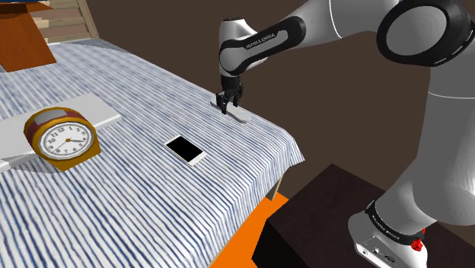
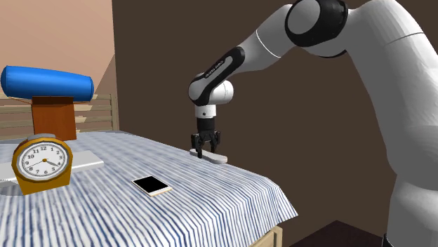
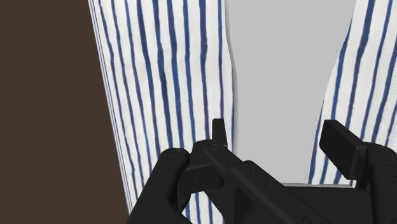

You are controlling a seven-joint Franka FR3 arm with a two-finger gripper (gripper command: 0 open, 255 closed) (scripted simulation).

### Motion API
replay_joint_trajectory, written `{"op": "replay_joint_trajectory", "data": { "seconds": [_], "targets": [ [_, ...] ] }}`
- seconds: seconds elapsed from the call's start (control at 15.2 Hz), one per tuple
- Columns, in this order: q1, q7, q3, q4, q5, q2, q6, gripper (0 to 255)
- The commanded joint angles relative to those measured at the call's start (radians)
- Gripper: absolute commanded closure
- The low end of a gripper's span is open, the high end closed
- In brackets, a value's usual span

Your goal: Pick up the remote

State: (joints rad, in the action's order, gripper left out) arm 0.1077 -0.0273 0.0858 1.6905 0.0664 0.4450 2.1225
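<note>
A flat dark brown wall (image 2: 161, 63) backs the scene. Below it spreads a soft cloth (image 1: 137, 198) of thin blue and white stripes, rumpled where it drops over the edge. My glossy white arm (image 1: 426, 114) arches over it from a dark box stand (image 1: 327, 205), with an orange surface (image 1: 251, 236) just beside the stand. At the far side a smooth blue cylinder (image 2: 45, 83) rests on a brown block (image 2: 54, 116). Nearer, a round-faced clock (image 1: 62, 138) in a golden-orange case stands in front of a pale grey slab (image 1: 99, 114). A thin phone (image 1: 186, 149), black screen in a white rim, lies flat mid-cloth. The remote (image 1: 239, 116) is a plain grey, flat, oblong bar lying near the cloth's far edge, close to the wall. My black gripper (image 1: 226, 109) points straight down over about the middle of it. In the wrist view my fingers (image 3: 219, 133) stand apart with the remote between them, seemingly just clear of its sides, gripping nothing.
</note>
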Motion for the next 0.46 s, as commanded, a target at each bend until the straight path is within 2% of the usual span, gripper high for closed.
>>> {"op": "replay_joint_trajectory", "data": {
  "seconds": [0.0, 0.4],
  "targets": [
    [-0.001, 0.002, 0.001, -0.008, -0.002, -0.013, -0.021, 255],
    [-0.001, 0.005, 0.002, -0.033, -0.005, -0.035, -0.068, 255]
  ]
}}
